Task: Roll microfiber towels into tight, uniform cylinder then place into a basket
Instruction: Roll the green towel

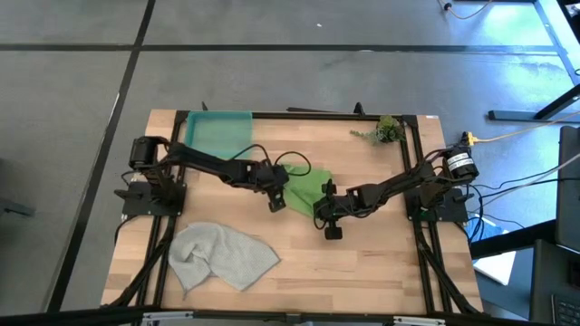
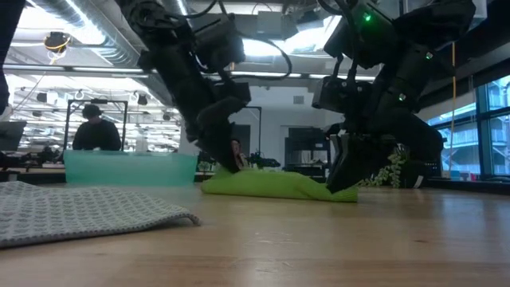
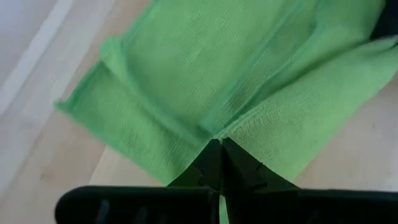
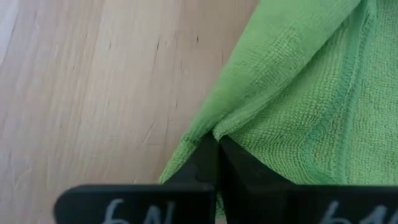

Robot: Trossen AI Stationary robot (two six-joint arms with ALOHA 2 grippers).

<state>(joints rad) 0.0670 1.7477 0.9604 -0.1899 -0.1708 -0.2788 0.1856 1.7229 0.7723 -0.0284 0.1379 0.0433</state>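
The lime green towel (image 1: 306,190) lies folded on the table's middle; it also shows in the low view (image 2: 279,185). My left gripper (image 1: 277,201) is shut on its left near corner. My right gripper (image 1: 323,217) is shut on its right near edge. The pale grey towel (image 1: 217,255) lies crumpled at the near left. The teal basket (image 1: 217,132) stands at the far left. My left gripper pinches a fold at the green towel's near left corner (image 3: 211,134) between its two shut fingers, coming from above and slanting down. The towel lies on the table. My right gripper pinches a fold of the green towel's near right edge (image 4: 214,132) between its shut fingers, from above. The towel rests on the table there.
A small leafy plant sprig (image 1: 381,131) lies at the far right. Bare wood lies near the table's front right (image 1: 362,272). A person sits in the room behind the table (image 2: 92,127).
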